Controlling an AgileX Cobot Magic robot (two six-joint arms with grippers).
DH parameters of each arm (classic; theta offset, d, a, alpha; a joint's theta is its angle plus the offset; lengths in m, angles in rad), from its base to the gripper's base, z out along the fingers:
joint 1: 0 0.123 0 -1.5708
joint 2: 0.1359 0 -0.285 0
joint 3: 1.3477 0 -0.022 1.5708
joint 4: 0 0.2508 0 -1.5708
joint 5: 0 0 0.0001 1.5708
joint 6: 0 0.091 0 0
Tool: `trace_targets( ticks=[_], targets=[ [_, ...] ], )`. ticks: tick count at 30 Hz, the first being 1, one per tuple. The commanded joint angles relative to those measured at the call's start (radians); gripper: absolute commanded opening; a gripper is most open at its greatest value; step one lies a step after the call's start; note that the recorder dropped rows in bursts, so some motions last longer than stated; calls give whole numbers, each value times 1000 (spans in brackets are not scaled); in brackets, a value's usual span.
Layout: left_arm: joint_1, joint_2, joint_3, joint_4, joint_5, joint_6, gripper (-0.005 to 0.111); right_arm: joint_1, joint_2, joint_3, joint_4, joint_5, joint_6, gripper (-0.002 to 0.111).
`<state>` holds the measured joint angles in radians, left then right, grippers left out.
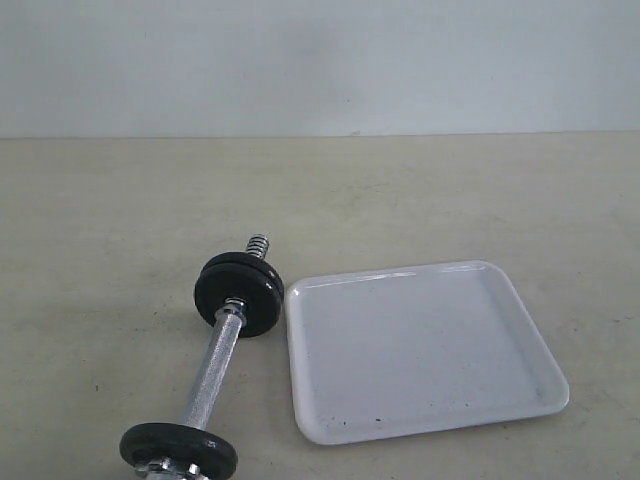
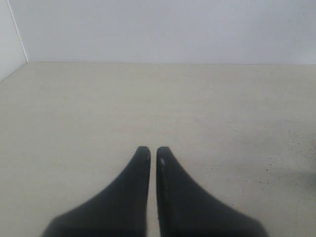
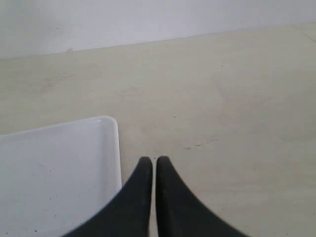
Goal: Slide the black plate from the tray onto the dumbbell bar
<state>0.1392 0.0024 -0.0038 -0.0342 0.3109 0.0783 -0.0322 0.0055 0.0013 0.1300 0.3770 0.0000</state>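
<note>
The dumbbell bar [image 1: 210, 365] lies on the table left of the white tray [image 1: 420, 345]. Black plates [image 1: 240, 292] sit together near its far threaded end [image 1: 258, 245], and another black disc [image 1: 178, 450] sits at its near end. I cannot tell which of them is the task's plate. Nothing lies in the tray. Neither gripper shows in the exterior view. My left gripper [image 2: 149, 150] is shut and empty over bare table. My right gripper [image 3: 150, 160] is also shut and empty, hanging just beside a corner of the tray [image 3: 54, 168].
A pale wall [image 1: 320, 60] rises behind the beige table [image 1: 120, 200]. A chrome collar [image 1: 165, 468] shows at the bar's near end, cut off by the picture's lower edge.
</note>
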Motion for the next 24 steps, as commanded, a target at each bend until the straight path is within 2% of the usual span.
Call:
trace_targets(
  ticks=[1, 24],
  targets=[
    [2, -2, 4, 1, -3, -4, 4, -6, -5, -1, -1, -7, 0, 1],
    [2, -2, 4, 1, -3, -4, 4, -6, -5, -1, -1, -35, 0, 1]
  ],
)
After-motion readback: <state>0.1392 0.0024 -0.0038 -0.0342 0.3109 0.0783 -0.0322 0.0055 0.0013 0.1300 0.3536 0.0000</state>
